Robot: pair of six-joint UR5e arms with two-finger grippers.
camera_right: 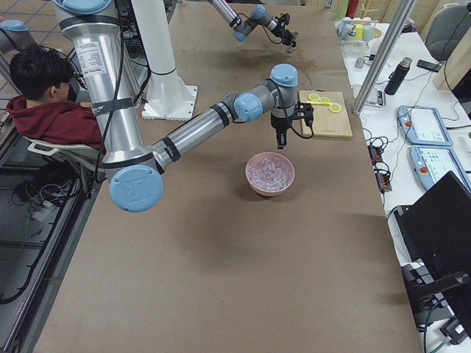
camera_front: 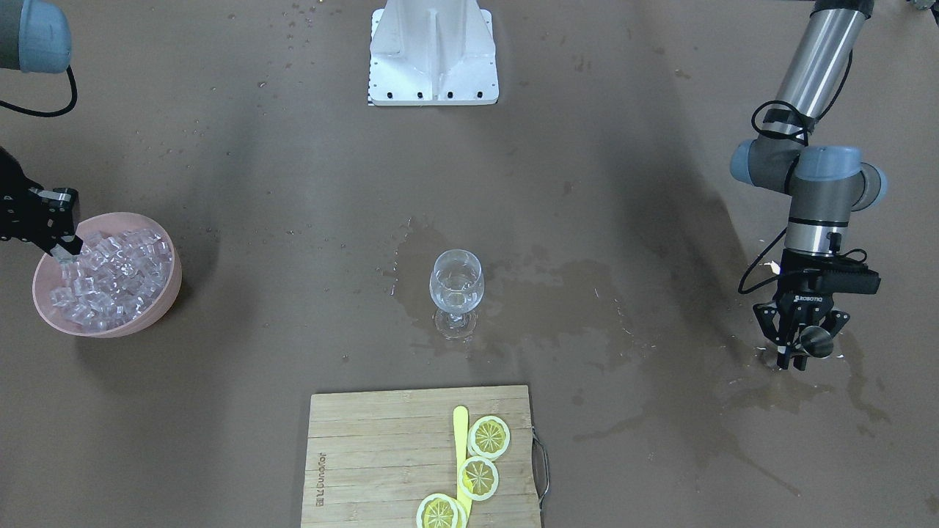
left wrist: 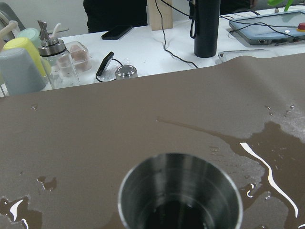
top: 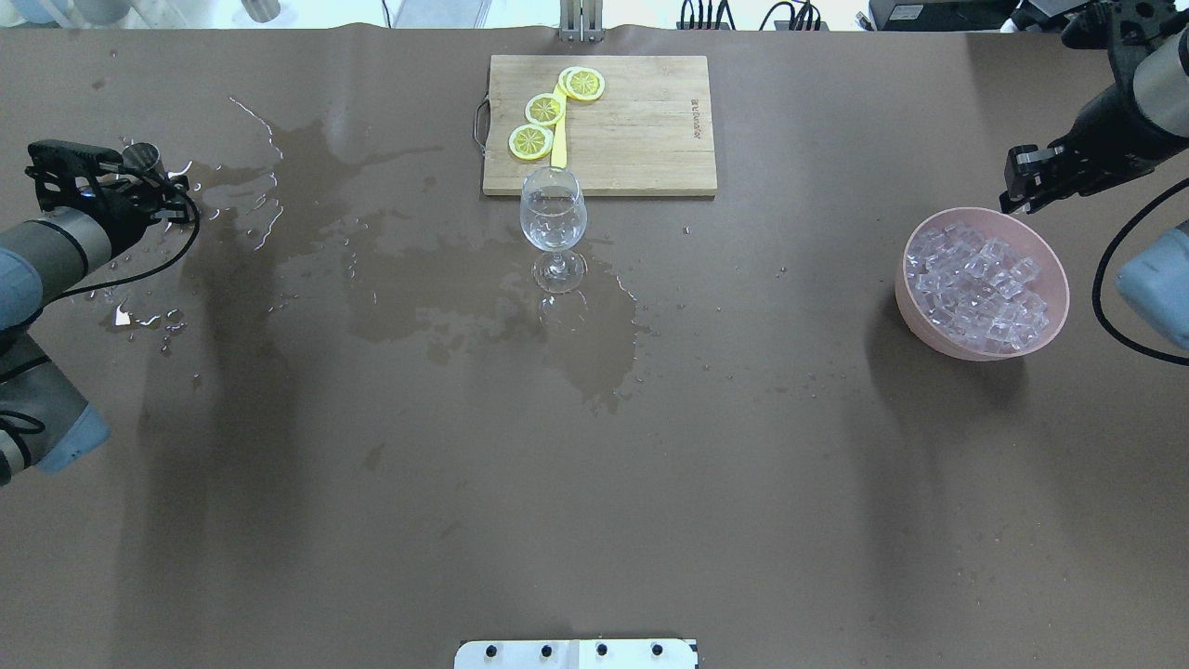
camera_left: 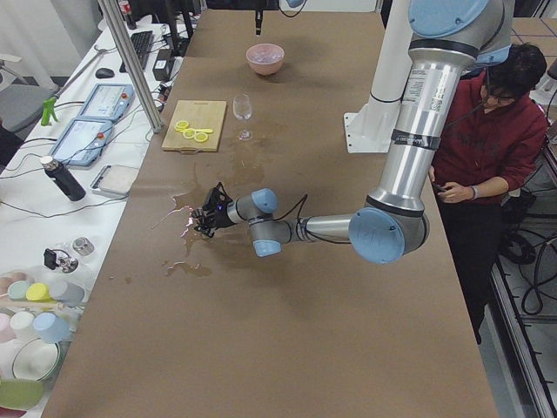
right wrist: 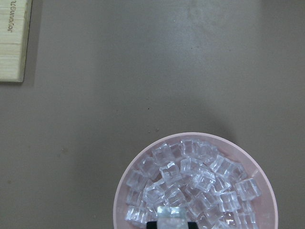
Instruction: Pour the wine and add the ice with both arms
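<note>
A stemmed glass [camera_front: 456, 286] stands mid-table on a wet stain, with a little clear wine in its bowl; it also shows in the overhead view [top: 554, 218]. A pink bowl [camera_front: 170, 287] holds many clear ice cubes [camera_front: 110, 279]. My right gripper [camera_front: 64, 248] hangs over the bowl's rim, shut on one ice cube [right wrist: 171, 213]. My left gripper [camera_front: 801, 350] is far from the glass, low over wet stains, shut on a steel cup [left wrist: 181, 191], which also shows in the front-facing view [camera_front: 816, 341].
A wooden cutting board [camera_front: 381, 455] with lemon slices [camera_front: 489, 436] and a yellow knife [camera_front: 461, 429] lies past the glass. The white mounting base [camera_front: 433, 51] is at the robot's edge. Dark spill stains [top: 446, 269] spread between the glass and the left gripper.
</note>
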